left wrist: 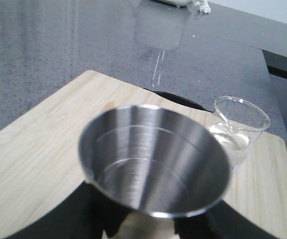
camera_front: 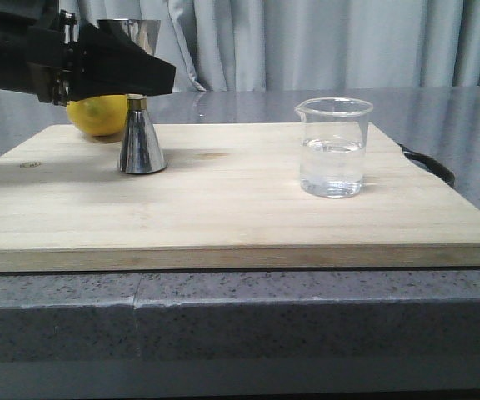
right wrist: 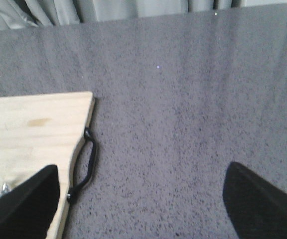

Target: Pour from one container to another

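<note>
The beaker point(camera_front: 333, 147) is seen upright on the right part of the cutting board point(camera_front: 223, 208), partly filled with clear liquid, untouched and well apart from the jigger point(camera_front: 142, 108). The jigger is stood upright on the left part of the board, its base on the wood, with a lemon point(camera_front: 98, 115) just behind it. The left gripper point(camera_front: 136, 77) is placed at the jigger's waist, its dark fingers seen on both sides of the metal cup in the left wrist view; they look closed on it, though actual contact is hidden by the cup's rim. The jigger's upper cup looks empty from above. The right gripper point(right wrist: 138, 199) is held over the grey bench point(right wrist: 193, 99) off the board's right edge, beside the board's black handle point(right wrist: 83, 164); its fingers are spread wide with nothing between them, and the beaker's edge is just caught at the frame's margin. The step in hand is judged to be grasping the receiving jigger, with the pour not yet started. Next, the beaker must be reached by the right gripper, clasped around its straight wall, lifted without slopping, carried to the jigger and tipped lip-first over the narrow mouth. Spilling past the small rim is the risk.
</note>
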Robot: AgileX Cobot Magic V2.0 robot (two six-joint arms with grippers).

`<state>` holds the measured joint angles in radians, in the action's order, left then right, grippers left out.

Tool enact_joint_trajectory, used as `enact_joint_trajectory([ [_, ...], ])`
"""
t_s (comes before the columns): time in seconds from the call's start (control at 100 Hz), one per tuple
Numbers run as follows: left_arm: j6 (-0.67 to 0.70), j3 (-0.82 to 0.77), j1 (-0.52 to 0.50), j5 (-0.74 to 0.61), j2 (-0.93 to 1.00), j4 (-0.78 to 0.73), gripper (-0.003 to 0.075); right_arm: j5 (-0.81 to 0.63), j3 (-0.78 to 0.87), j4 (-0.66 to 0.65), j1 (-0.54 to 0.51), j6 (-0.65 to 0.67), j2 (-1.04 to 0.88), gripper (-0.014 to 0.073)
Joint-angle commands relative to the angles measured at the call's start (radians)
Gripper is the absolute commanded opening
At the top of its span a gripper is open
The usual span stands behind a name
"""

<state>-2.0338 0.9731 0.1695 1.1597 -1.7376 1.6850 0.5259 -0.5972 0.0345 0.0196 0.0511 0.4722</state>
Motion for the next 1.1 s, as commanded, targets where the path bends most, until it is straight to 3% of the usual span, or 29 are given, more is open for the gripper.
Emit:
enact_joint_trajectory([
  [0.0, -0.004, 0.029, 0.006, 0.119, 0.056, 0.082, 0.0260, -0.108, -0.037, 0.002, -0.007, -0.011, 0.012, 0.0603],
  [0.58, -0.004, 0.029, 0.006, 0.119, 0.069, 0.156, 0.0260, -0.053, -0.130, 0.402, -0.001, -0.403, 0.186, 0.0603],
  [1.09, -0.004, 0.029, 0.006, 0.111, 0.069, 0.156, 0.0260, -0.010, -0.145, 0.420, 0.039, -0.425, 0.242, 0.0603],
])
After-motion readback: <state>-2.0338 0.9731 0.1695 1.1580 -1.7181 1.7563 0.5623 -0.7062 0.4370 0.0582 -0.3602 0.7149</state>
